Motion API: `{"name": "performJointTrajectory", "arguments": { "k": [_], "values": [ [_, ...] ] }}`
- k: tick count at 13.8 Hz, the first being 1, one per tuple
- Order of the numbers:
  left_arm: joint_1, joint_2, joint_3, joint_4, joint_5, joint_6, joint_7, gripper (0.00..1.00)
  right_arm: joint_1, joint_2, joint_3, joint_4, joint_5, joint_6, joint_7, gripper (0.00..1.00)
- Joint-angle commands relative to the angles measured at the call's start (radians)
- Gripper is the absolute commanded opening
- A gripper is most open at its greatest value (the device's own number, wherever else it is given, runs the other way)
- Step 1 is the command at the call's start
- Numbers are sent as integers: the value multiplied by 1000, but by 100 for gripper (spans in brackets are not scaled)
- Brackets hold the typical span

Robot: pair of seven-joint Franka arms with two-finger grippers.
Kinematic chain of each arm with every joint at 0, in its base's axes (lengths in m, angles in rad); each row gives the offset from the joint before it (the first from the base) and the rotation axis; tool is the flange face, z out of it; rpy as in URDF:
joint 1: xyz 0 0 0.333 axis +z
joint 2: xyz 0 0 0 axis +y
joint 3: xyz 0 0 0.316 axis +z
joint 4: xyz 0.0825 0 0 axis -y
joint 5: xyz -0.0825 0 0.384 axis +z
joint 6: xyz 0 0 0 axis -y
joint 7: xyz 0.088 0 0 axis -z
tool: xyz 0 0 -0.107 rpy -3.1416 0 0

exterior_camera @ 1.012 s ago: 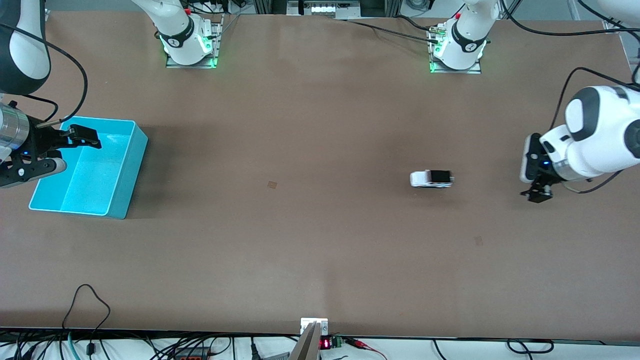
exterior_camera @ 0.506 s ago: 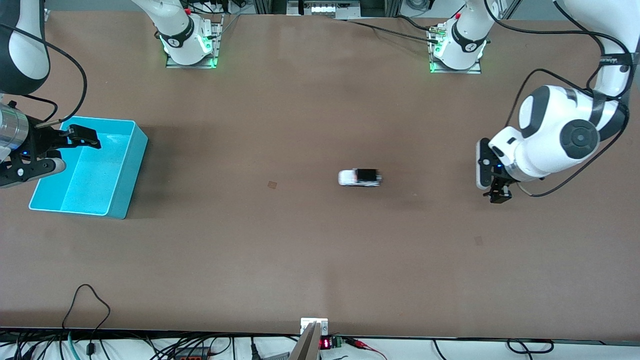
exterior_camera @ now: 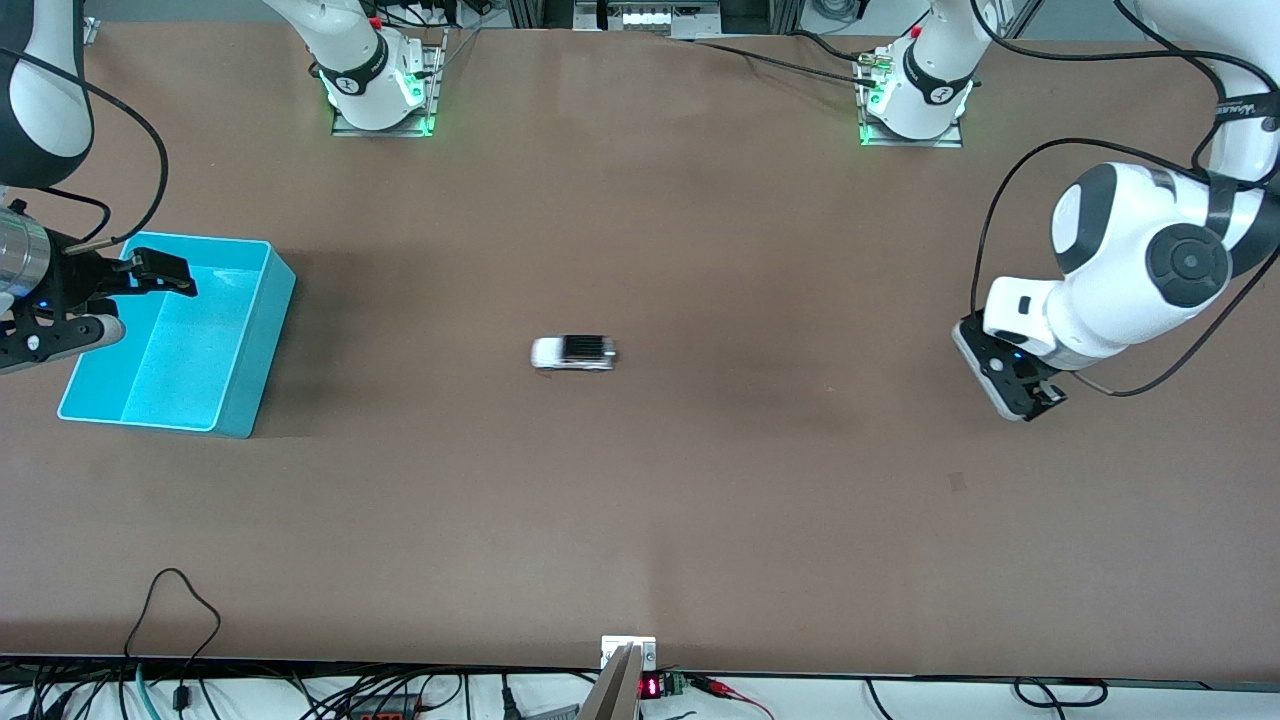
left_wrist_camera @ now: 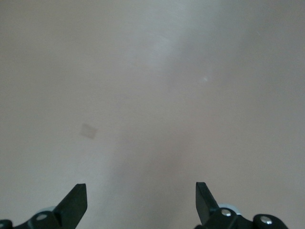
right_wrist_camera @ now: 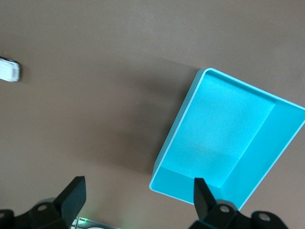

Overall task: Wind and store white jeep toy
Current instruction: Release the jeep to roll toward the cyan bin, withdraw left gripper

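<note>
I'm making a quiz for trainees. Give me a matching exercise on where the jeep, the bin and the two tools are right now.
Things:
1. jeep
2. bin
3. left tool
4. right tool

Places:
A. open, over the bin
B. mid-table, on its wheels, held by nothing
C. at the right arm's end of the table
D. open, over bare table at the left arm's end

Pairs: 1-B, 2-C, 3-D, 4-A
</note>
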Motion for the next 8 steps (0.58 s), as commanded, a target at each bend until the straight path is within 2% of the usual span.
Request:
{"name": "performJointTrajectory", "arguments": {
  "k": [1,4,6,8],
  "values": [
    [-45,-15,30,42,-6,-13,-150,100,-7,-12,-1,5,-4,-38,2,100],
    [-71,-19,76,82,-9,-16,-299,100,-7,-8,-1,5,-13,-44,-3,100],
    [-117,-27,145,110,-20,-24,-418,100,0,-3,0,5,-15,-44,-3,100],
    [-131,-33,182,134,-73,-57,-471,100,3,6,5,-7,-6,-61,0,100]
  ]
}}
